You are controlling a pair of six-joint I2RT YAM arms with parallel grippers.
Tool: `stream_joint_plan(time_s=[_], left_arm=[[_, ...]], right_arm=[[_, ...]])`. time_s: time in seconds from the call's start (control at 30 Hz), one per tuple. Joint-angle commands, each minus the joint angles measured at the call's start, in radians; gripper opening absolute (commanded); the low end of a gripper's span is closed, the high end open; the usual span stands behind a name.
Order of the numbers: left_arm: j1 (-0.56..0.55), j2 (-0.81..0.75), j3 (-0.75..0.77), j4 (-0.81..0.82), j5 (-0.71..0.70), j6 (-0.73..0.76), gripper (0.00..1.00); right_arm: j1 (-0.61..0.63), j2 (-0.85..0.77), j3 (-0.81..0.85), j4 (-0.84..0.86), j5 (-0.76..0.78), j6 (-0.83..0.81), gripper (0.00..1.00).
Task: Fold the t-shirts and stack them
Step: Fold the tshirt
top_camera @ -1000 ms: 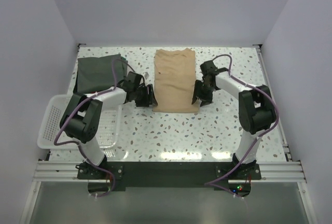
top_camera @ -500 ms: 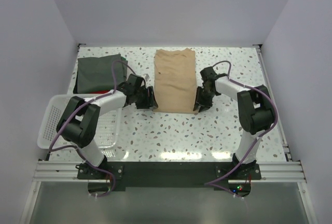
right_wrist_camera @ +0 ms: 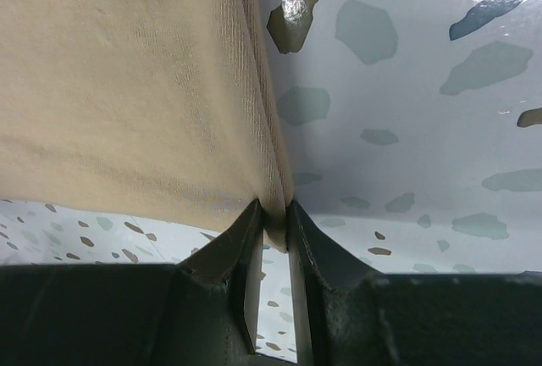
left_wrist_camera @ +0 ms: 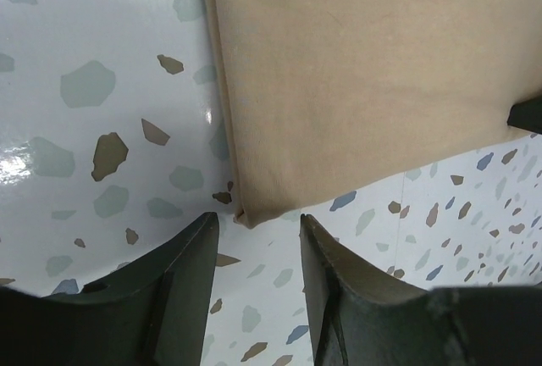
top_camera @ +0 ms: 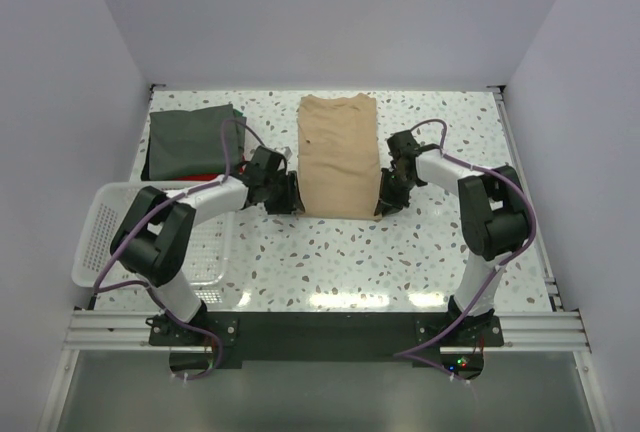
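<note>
- Closing on the tan t-shirt [top_camera: 338,152] from both sides, the two arms reach in low. The shirt lies folded into a long rectangle at the middle of the speckled desk [top_camera: 330,262], towards the far edge.
- Left gripper [left_wrist_camera: 254,252] sits at the shirt's near-left corner with its jaws apart. In the wrist view the tip of the corner lies in the gap between the two dark fingers [left_wrist_camera: 182,298]. The cloth is flat on the desk and nothing is pinched.
- Right gripper [right_wrist_camera: 273,222] is at the near-right corner, and here it is a real grip. The fingers [right_wrist_camera: 322,256] are squeezed tight on the layered edge of the tan cloth, which bunches into a small peak between the tips.
- Dark grey-green t-shirt [top_camera: 190,140] lies folded at the far-left corner of the desk, well apart from the tan one.
- Red t-shirt [top_camera: 205,177] shows only as a thin strip along the near edge of the dark one. How it is folded I cannot tell.
- White mesh basket [top_camera: 100,237] sits at the desk's left side, nearer than the dark shirt and partly beneath the left arm.
</note>
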Motion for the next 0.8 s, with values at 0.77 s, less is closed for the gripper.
stream_joint_plan(time_s=[0.77], left_arm=[[-0.051,0.045,0.010,-0.026,-0.109,-0.020,0.27]], right_arm=[[0.024,-0.051,-0.016,-0.014,-0.014,-0.008,0.15]])
